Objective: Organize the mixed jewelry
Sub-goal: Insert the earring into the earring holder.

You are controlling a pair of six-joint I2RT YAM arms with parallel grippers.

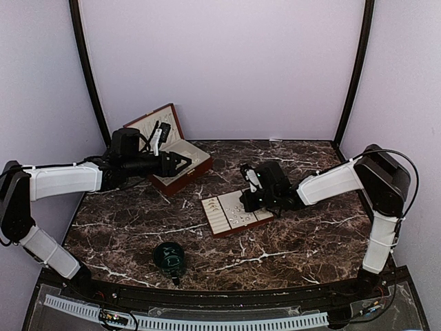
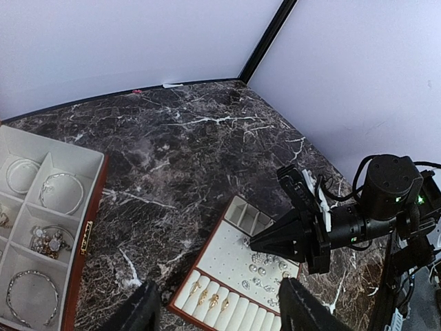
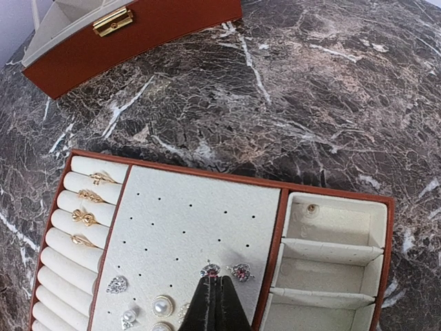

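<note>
**Left gripper**: jaws spread well apart and holding nothing. It hangs over the open jewelry box at the back left of the marble table. In its wrist view, both fingers show at the lower edge.

**Right gripper**: fingers pressed fully together, pointing down onto the tray. The tray sits mid-table, apart from the box. The tip is at a pink-stoned stud on the perforated middle panel. Whether that stud is actually pinched cannot be told (the tip covers the contact).

**Jewelry**: the pieces lie in four places.
- Small earrings cluster at the near end of the panel, just beside the gripper tip. A pearl stud and a second pink stud are among them.
- Four gold rings sit in the padded rolls along the tray's left side, as the right wrist view shows it.
- On the tray's opposite side, one cream compartment holds a single small piece — too small to identify.
- Thin bangles lie in the box's compartments.

**Dark green cup**: upright near the front edge of the table, well apart from both tray and box.
</note>
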